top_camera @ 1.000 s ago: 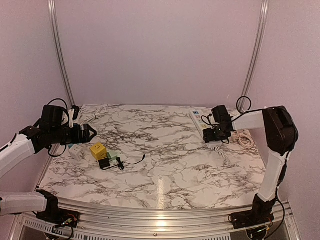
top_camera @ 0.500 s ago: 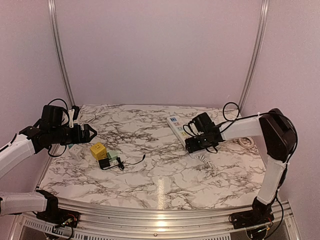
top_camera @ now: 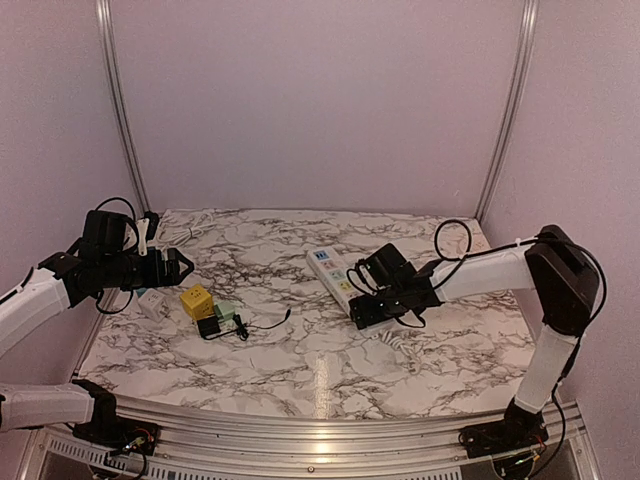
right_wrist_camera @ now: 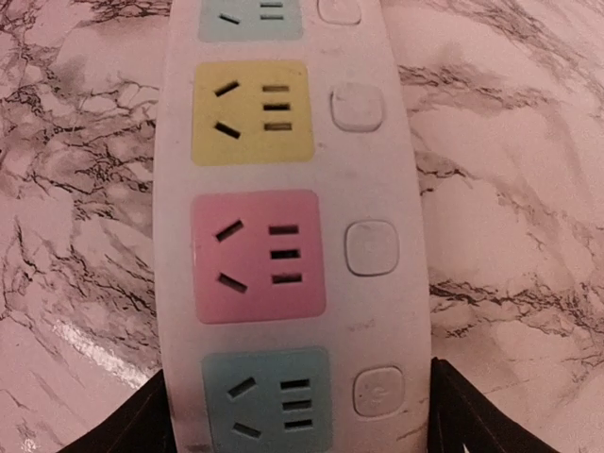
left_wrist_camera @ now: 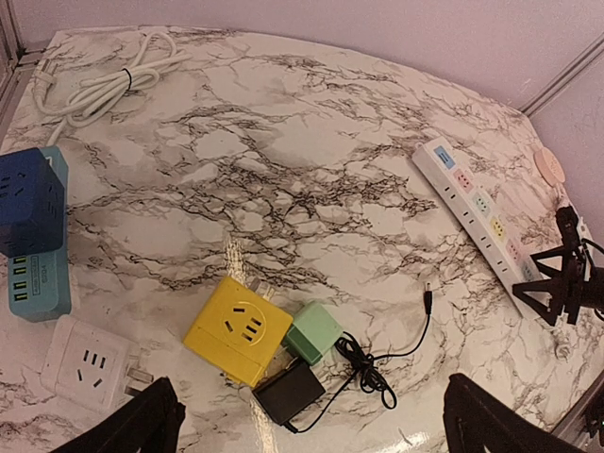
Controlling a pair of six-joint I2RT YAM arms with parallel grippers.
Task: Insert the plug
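A white power strip (top_camera: 333, 275) with coloured sockets lies across the middle of the table. My right gripper (top_camera: 372, 301) holds its near end. In the right wrist view the strip (right_wrist_camera: 288, 236) fills the space between the black fingers (right_wrist_camera: 142, 425) of that gripper (right_wrist_camera: 297, 415), which press its two long sides. A black plug (left_wrist_camera: 288, 392) with a thin cable lies beside a green adapter (left_wrist_camera: 313, 332) and a yellow socket cube (left_wrist_camera: 238, 329). My left gripper (left_wrist_camera: 311, 420) hangs open above them, touching nothing; the top view shows it (top_camera: 180, 265) at the left.
A white socket cube (left_wrist_camera: 85, 361), a blue cube (left_wrist_camera: 28, 198) on a teal strip (left_wrist_camera: 42, 283), and a coiled white cable (left_wrist_camera: 94, 80) sit at the left. The power strip's white cord (top_camera: 395, 335) trails behind the right gripper.
My right gripper has moved from the back right toward the table's middle, bringing the power strip with it. The left arm and the plugs have stayed put.
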